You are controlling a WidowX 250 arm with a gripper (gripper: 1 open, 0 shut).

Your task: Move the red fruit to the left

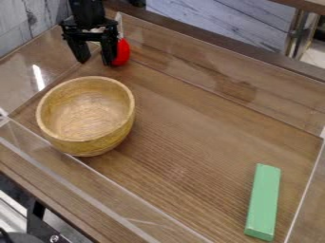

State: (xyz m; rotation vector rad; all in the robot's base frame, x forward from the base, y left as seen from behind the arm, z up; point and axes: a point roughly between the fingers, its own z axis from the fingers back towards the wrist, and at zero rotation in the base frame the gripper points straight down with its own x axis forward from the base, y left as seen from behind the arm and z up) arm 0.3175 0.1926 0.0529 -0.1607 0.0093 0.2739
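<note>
The small glossy red fruit (118, 54) lies on the wooden table (216, 123) at the far left, behind the bowl. My black gripper (90, 49) points down just to the left of it, slightly above the surface. Its fingers stand open and nothing sits between them. The right finger (108, 47) partly covers the fruit's left edge; whether they touch I cannot tell.
A round wooden bowl (86, 114) sits at the left front. A flat green rectangular block (263, 201) lies near the front right corner. Clear low walls (38, 152) ring the table top.
</note>
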